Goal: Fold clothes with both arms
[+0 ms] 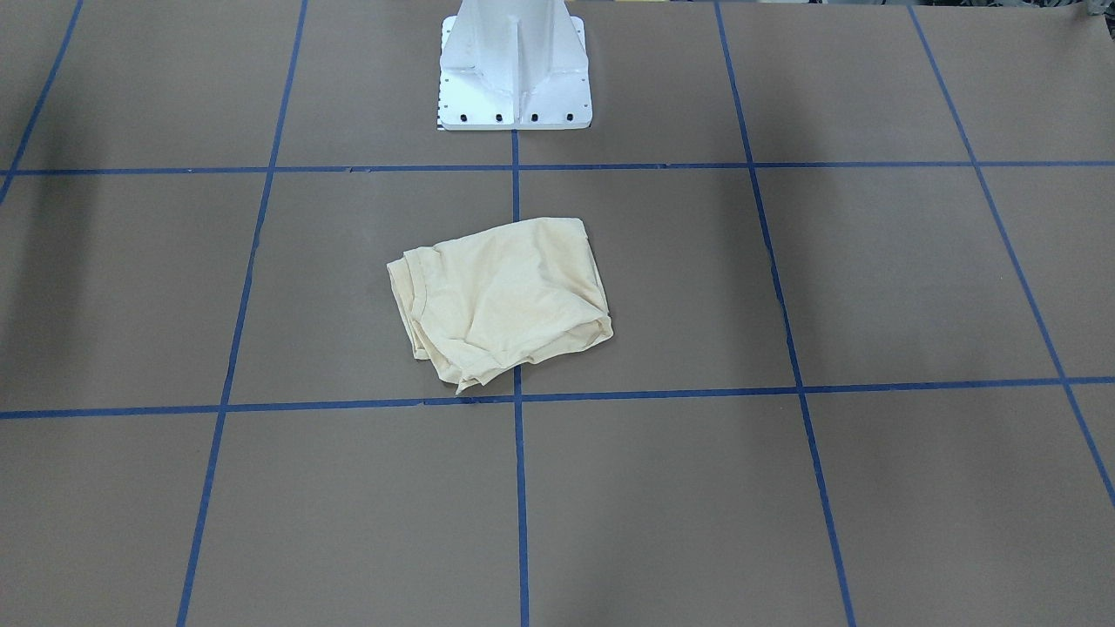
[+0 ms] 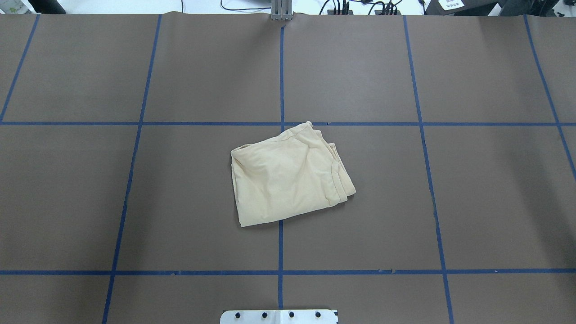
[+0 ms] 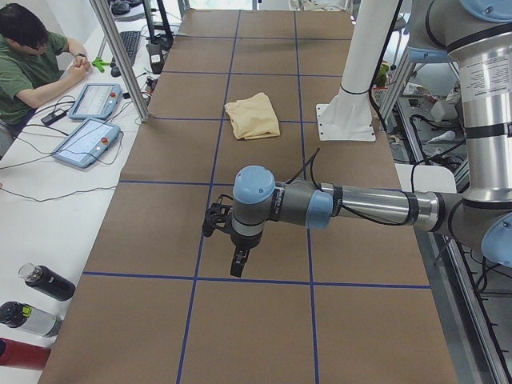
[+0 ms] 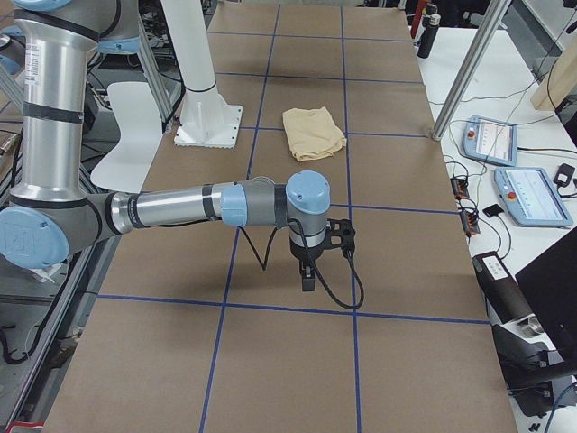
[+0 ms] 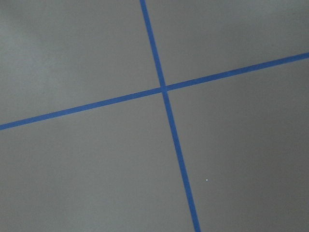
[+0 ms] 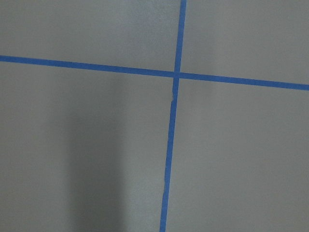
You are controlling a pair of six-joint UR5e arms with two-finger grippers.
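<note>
Cream thin-knit T-shirt (image 2: 288, 177), rumpled folded bundle, on matte brown table (image 2: 90, 202).

surface (image 2: 202, 67): brown, blue tape grid (image 2: 281, 81) | side surface (image 3: 40, 240): white (two tablet pendants (image 3: 86, 142) lying there) | light: even, soft shadows
</note>
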